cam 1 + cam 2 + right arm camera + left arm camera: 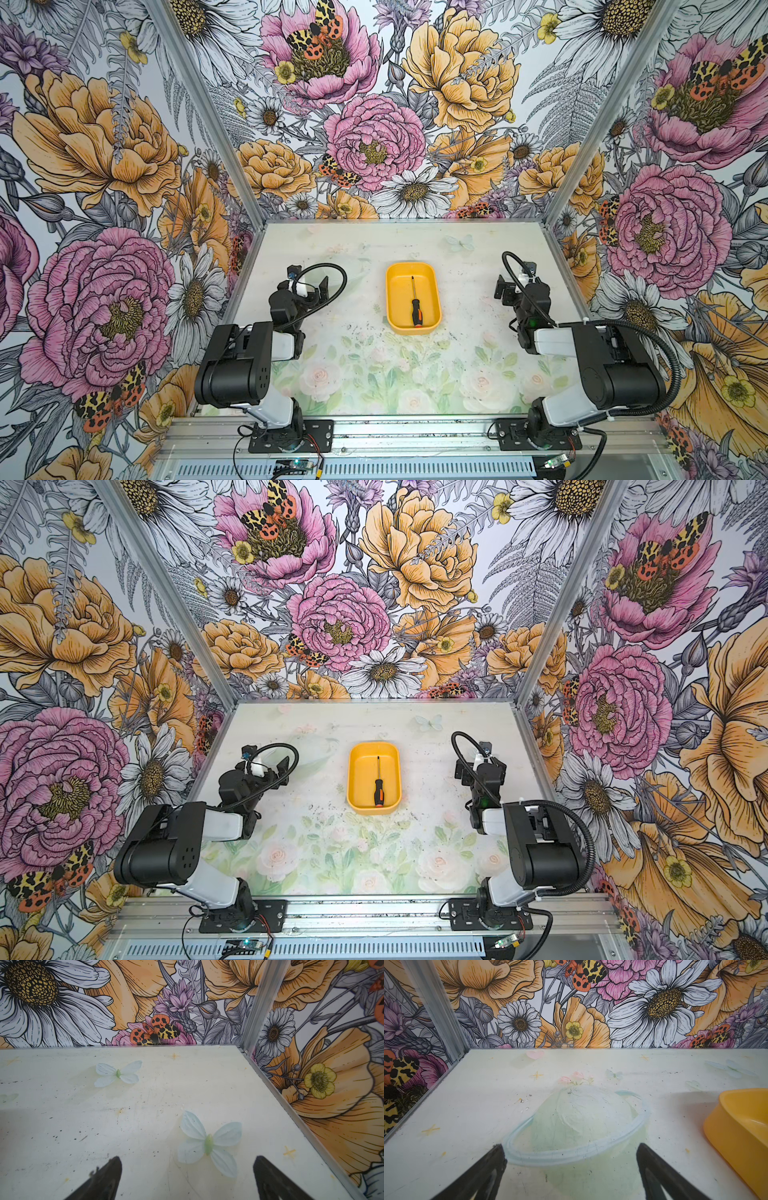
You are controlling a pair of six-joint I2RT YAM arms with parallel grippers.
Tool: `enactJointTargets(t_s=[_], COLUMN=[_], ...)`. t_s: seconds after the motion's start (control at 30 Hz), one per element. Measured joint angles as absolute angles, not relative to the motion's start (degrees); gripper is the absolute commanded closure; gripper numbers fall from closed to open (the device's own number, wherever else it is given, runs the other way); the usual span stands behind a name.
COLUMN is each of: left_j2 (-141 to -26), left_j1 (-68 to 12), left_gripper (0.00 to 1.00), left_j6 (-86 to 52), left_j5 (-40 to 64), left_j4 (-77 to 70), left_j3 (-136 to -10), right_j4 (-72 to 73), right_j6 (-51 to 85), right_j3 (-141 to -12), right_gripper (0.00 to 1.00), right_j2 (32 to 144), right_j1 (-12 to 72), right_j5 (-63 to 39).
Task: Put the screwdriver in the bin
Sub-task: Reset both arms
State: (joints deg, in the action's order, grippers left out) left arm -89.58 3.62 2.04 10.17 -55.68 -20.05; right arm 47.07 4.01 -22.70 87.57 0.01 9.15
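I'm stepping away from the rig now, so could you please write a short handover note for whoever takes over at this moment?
The left gripper: jaws open, empty, to the left of the bin and clear of it.
The right gripper: jaws open, empty, off to the bin's right.
The screwdriver lies flat inside the bin, handle toward the robot.
Done: screwdriver is in the bin.
Left: nothing visible.

Pale floral-printed table [457, 365], bold flower-and-moth wall panels [374, 124], aluminium corner posts [207, 112], front mounting rail [415, 436]
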Motion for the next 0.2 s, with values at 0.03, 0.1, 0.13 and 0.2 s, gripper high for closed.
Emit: enactJointTargets(t_s=[0.03,0.1,0.13,0.2], left_j2=[-89.58,-89.58,-89.58,-89.58], left_j1=[3.62,3.62,3.62,3.62], left_gripper=[0.01,0.01,0.01,0.01], left_j6=[1.93,1.89,1.89,1.89], left_j5=[10.17,10.17,10.17,10.17], left_j4=[-55.66,-55.66,-55.64,-55.61], left_j3=[-20.05,-20.05,-20.05,-20.05], right_j4=[47.07,47.07,47.07,47.07], right_j6=[4.01,4.01,4.01,4.01], right_j3=[-22.7,-22.7,-22.7,-22.7], right_gripper=[0.0,0.0,0.0,0.01], right_j2=[87.57,87.57,87.57,87.57], right_j1=[0.01,0.01,0.01,0.01], right_j5=[9.15,9.15,9.15,9.15])
